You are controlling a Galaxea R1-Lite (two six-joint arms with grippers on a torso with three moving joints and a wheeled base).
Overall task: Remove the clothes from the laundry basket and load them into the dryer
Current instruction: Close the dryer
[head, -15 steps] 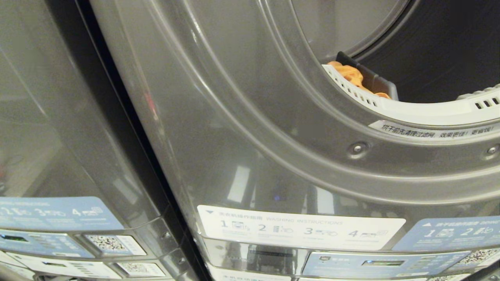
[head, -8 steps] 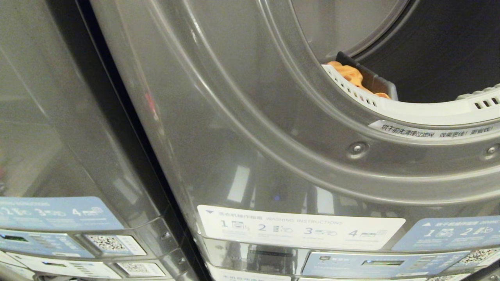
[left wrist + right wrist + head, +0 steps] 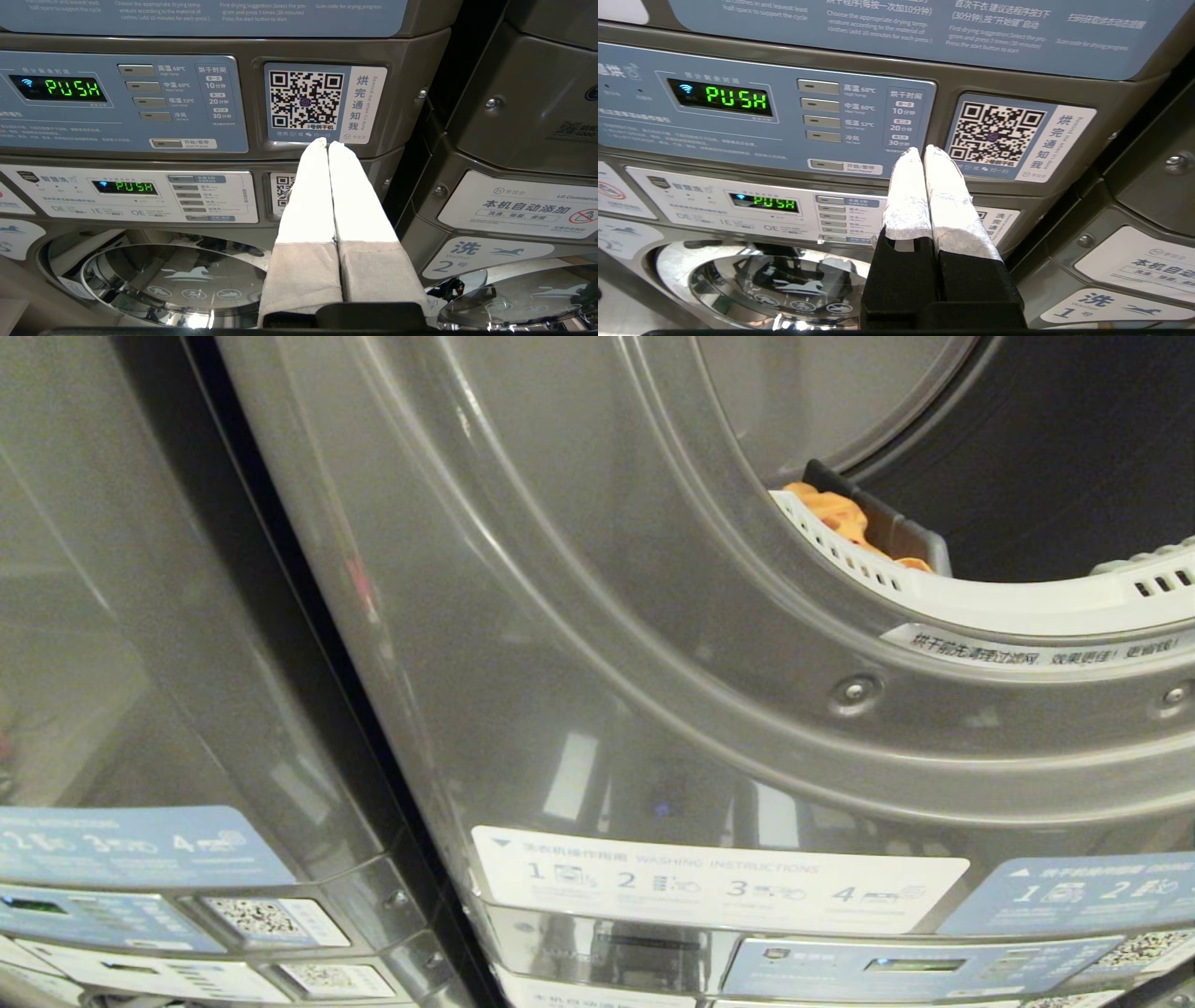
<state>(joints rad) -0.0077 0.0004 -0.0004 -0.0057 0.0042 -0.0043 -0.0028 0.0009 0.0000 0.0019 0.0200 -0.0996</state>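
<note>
The grey dryer (image 3: 597,644) fills the head view, its round opening at the upper right with the dark drum (image 3: 1055,457) behind a white perforated rim (image 3: 980,602). An orange piece of clothing (image 3: 840,518) lies just inside the rim. The laundry basket is out of view. Neither gripper shows in the head view. My left gripper (image 3: 327,144) is shut and empty, pointing at a QR sticker (image 3: 306,100) on a control panel. My right gripper (image 3: 920,151) is also shut on nothing, in front of another panel (image 3: 761,107) reading PUSH.
A second stacked machine (image 3: 140,663) stands to the left, across a dark gap (image 3: 308,644). Instruction labels (image 3: 719,882) and control panels run below the opening. Shiny washer doors (image 3: 173,280) (image 3: 775,280) sit under the panels in both wrist views.
</note>
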